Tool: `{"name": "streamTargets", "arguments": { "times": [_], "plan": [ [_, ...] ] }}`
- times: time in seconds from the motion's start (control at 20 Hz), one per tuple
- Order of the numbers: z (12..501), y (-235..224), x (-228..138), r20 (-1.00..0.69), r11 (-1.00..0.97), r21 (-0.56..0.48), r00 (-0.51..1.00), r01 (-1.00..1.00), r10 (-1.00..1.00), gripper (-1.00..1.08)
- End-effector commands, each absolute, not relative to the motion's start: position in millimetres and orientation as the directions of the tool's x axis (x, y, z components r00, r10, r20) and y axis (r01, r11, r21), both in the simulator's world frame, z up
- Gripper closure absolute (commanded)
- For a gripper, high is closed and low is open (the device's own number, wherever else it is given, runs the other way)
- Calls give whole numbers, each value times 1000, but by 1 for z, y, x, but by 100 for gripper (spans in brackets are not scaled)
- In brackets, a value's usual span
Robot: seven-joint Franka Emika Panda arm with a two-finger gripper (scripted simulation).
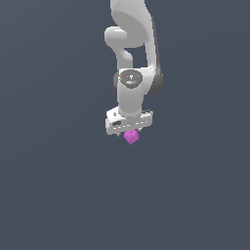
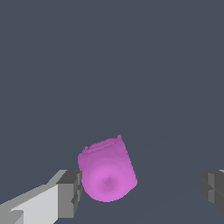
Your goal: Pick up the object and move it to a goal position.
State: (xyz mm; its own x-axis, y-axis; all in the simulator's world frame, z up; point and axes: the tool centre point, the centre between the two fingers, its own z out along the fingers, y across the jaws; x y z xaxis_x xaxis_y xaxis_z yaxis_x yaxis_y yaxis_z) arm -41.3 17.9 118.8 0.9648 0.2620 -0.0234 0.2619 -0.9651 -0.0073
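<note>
The object (image 1: pixel 131 136) is a small magenta blocky lump seen just under the white gripper hand (image 1: pixel 129 126) in the exterior view. In the wrist view the object (image 2: pixel 107 173) is large and rounded, and it lies between the two grey fingers. It sits right against one finger (image 2: pixel 70 192), and a wide gap separates it from the other finger (image 2: pixel 212 188). The gripper (image 2: pixel 140 190) is open, with its jaws far apart and not closed on the object. I cannot tell whether the object rests on the ground.
The white arm (image 1: pixel 132 53) rises straight up from the gripper to the frame's top edge. All around is a plain dark grey surface (image 1: pixel 58 185) with no other object or edge in view.
</note>
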Motion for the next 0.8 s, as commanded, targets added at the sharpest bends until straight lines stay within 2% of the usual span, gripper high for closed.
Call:
{"name": "streamTargets", "arguments": {
  "times": [0.0,0.35,0.75],
  "plan": [
    [112,22,-49,-18,-942,-6,942,335,335,-92],
    [98,30,-67,-7,-873,-3,873,487,487,-92],
    [91,35,-77,0,-825,0,825,566,566,-92]
  ]
}}
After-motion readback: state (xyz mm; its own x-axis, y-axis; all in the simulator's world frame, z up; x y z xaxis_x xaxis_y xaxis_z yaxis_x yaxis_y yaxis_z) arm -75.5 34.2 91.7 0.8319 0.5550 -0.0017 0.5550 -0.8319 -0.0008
